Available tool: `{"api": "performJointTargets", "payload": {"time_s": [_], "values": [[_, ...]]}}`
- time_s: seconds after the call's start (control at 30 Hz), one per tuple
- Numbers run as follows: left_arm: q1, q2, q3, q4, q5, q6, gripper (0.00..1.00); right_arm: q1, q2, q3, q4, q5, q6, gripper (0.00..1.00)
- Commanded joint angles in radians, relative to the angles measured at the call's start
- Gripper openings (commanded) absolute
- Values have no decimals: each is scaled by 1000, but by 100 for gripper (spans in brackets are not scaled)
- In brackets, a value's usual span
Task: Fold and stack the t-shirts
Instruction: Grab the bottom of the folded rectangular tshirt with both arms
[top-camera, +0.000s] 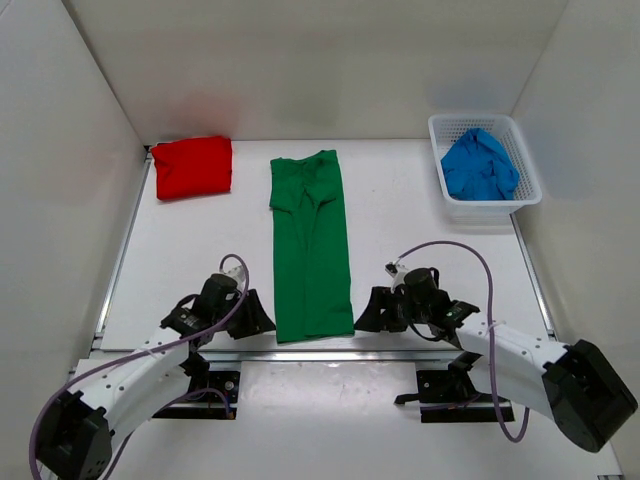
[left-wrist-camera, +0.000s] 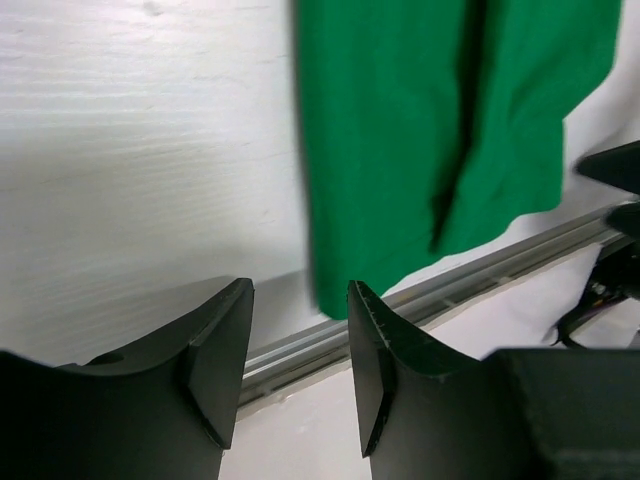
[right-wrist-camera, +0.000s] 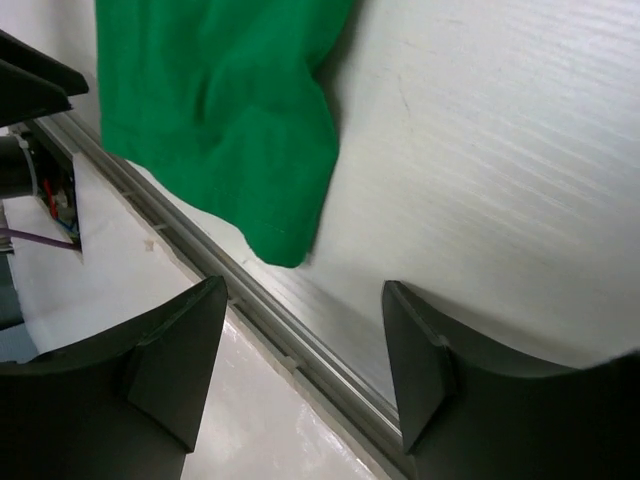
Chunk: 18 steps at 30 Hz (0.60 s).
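White worktop (top-camera: 200, 250) boxed by white panels (top-camera: 300, 70), metal rail (left-wrist-camera: 480, 270) along its near edge, green t-shirt (top-camera: 311, 250) at centre; both arms' jaws released.

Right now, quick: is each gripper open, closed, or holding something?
Left gripper: open, holding nothing.
Right gripper: open, holding nothing.

We identify soft matt cloth in the green t-shirt (top-camera: 311, 250), red t-shirt (top-camera: 193, 167) and blue t-shirt (top-camera: 480, 165), and white plastic lattice in the basket (top-camera: 475, 119). The table (left-wrist-camera: 130, 150) is matt white and finely ridged, with a brushed metal rail (left-wrist-camera: 480, 272); the left gripper (left-wrist-camera: 298, 300) and right gripper (right-wrist-camera: 302, 290) are matt black plastic.
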Motion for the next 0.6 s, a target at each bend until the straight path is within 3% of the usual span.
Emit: {"api": "performJointTargets", "payload": {"time_s": [0.0, 0.17, 0.23, 0.27, 0.3, 0.33, 0.4, 0.43, 0.57], "values": [[-47, 18, -3, 124, -35, -80, 53, 26, 75, 4, 116, 3, 50, 61], [-104, 155, 42, 155, -59, -72, 53, 61, 228, 68, 141, -20, 46, 58], [-123, 185, 48, 176, -63, -74, 52, 86, 283, 88, 148, -17, 47, 51], [-136, 198, 42, 184, -67, -72, 46, 91, 297, 94, 153, -18, 50, 47], [-138, 205, 37, 184, -55, -68, 33, 94, 319, 105, 155, -26, 47, 43], [-133, 212, 36, 175, -49, -62, 25, 92, 340, 108, 153, -40, 46, 30], [-116, 183, 27, 141, -32, -37, 0, 86, 345, 98, 127, -58, 41, 5], [-104, 167, 22, 115, -36, -31, 0, 78, 339, 96, 113, -63, 35, 0], [-67, 55, 2, 15, -30, -6, 0, 63, 266, 68, 26, -70, 4, 0]]}}
